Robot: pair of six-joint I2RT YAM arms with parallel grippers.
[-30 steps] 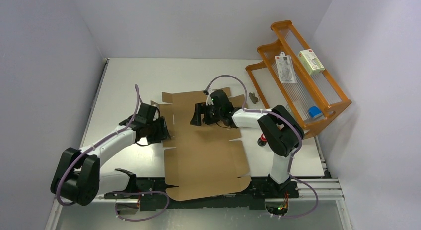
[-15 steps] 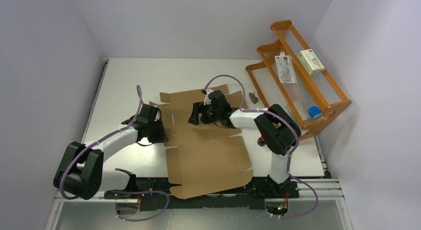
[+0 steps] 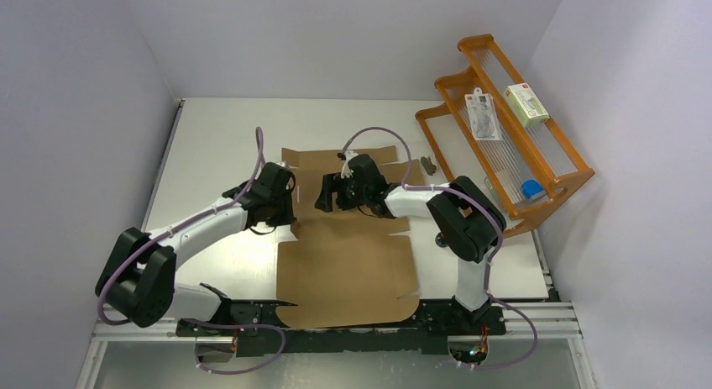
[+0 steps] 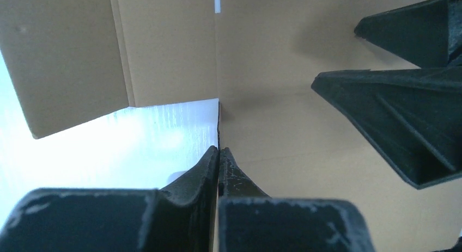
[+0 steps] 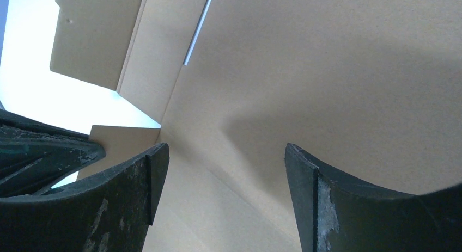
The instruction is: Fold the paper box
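The paper box (image 3: 344, 263) is a brown corrugated sheet with flaps and slits, lying mostly flat on the table between the arms. My left gripper (image 3: 285, 206) sits at its left side, shut on a thin cardboard edge that stands upright between the fingers (image 4: 219, 149). Beyond that edge the brown panel (image 4: 283, 127) spreads to the right. My right gripper (image 3: 323, 194) hovers over the sheet's far half, open, with only bare cardboard (image 5: 305, 72) between its fingers (image 5: 226, 154). Each wrist view shows the other gripper close by.
An orange rack (image 3: 504, 128) stands at the right and holds a white-and-green carton (image 3: 526, 103), a flat packet (image 3: 483, 116) and a blue item (image 3: 531, 189). A small grey object (image 3: 429, 165) lies next to the sheet's far right corner. White walls enclose the table (image 3: 210, 137).
My left gripper has closed on the sheet's left edge and moved right and farther back. The sheet has shifted and its left side has lifted. The right gripper has edged slightly left and stays open.
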